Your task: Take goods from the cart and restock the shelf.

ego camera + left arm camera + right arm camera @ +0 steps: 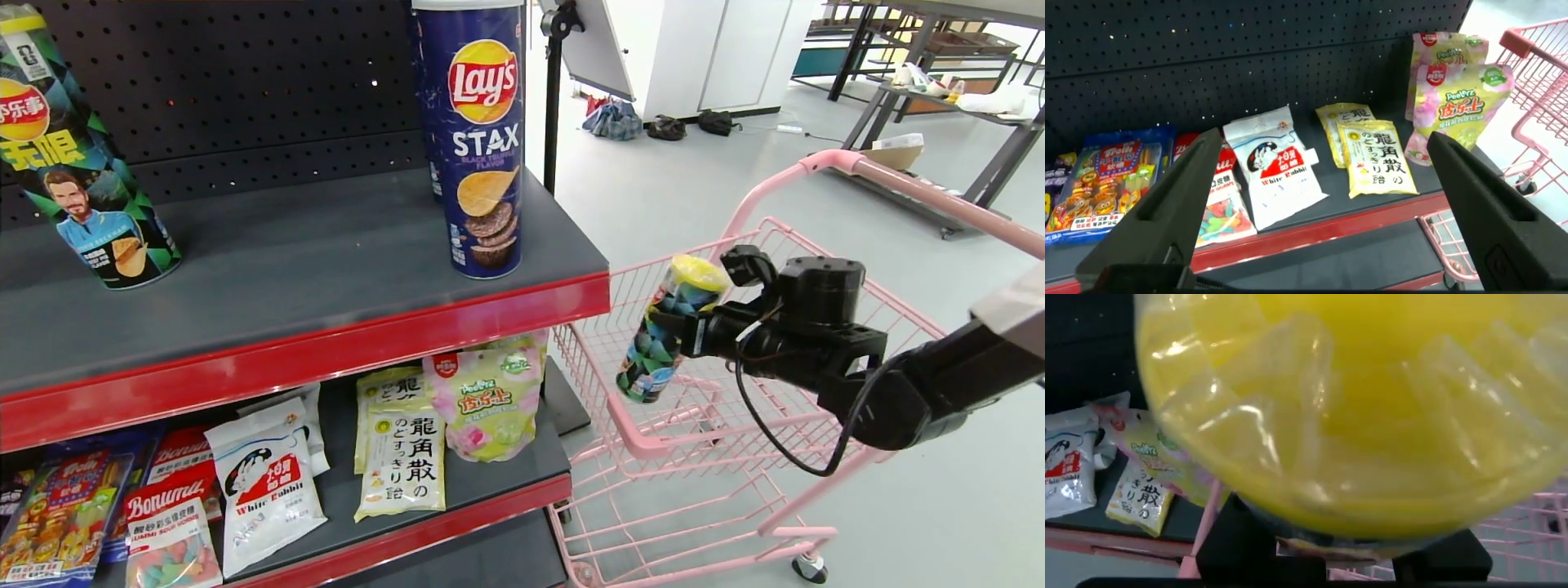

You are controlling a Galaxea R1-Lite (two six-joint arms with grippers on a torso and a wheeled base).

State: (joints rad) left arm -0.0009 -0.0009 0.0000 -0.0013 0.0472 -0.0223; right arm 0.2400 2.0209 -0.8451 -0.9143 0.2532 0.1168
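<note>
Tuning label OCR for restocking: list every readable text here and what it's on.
"Lay's", "STAX": tall dark blue cardboard crisp tube, top shelf.
"White Rabbit": white plastic sweet bag, lower shelf.
"龍角散": pale yellow pouch, lower shelf.
Unreadable: small print on these, and the yellow-lidded green patterned tube in the right gripper.

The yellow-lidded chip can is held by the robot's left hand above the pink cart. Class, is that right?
Not quite: it is the right hand that holds the yellow-lidded chip can above the pink cart, as the head view shows. The left hand is open and empty.
</note>
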